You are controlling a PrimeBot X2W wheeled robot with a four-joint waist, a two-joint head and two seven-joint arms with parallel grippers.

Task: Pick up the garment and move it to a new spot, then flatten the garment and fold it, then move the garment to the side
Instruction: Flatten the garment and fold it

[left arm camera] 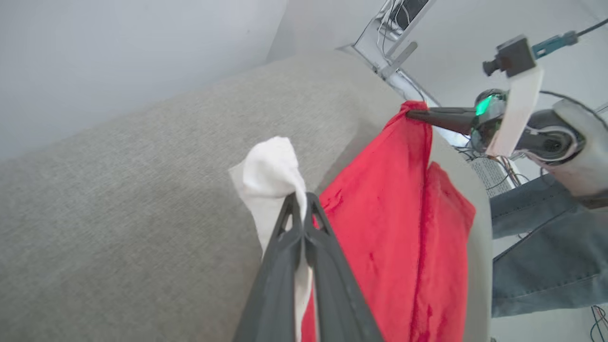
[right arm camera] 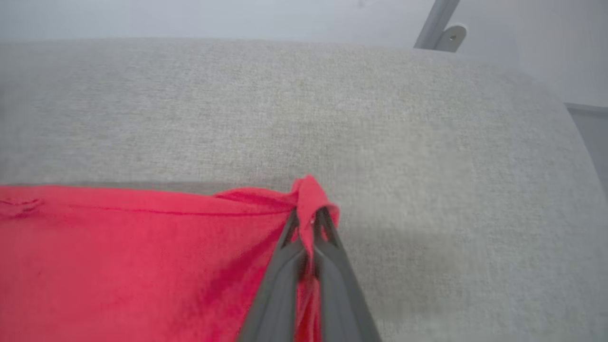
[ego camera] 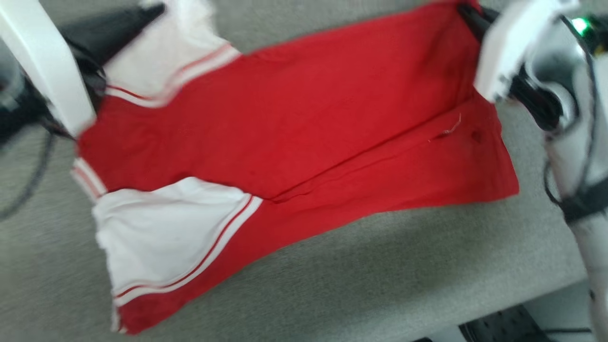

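Right now my left gripper (left arm camera: 301,199) is pinched tight on the white sleeve (left arm camera: 268,166) and my right gripper (right arm camera: 311,223) on a red hem corner (right arm camera: 308,190), so the garment (ego camera: 304,123) lies mostly on the grey cushion (ego camera: 403,266) with its far edge raised between them, seemingly soft, light and floppy, best gripped at its edges

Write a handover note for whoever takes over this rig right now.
Left tool: shut on a white sleeve of the shirt.
Right tool: shut on a red corner of it.
Shirt: far edge raised between them, the rest on the grey cushion.
Done: picked up.
Left: lay it down in a new spot, flatten, fold, move aside.
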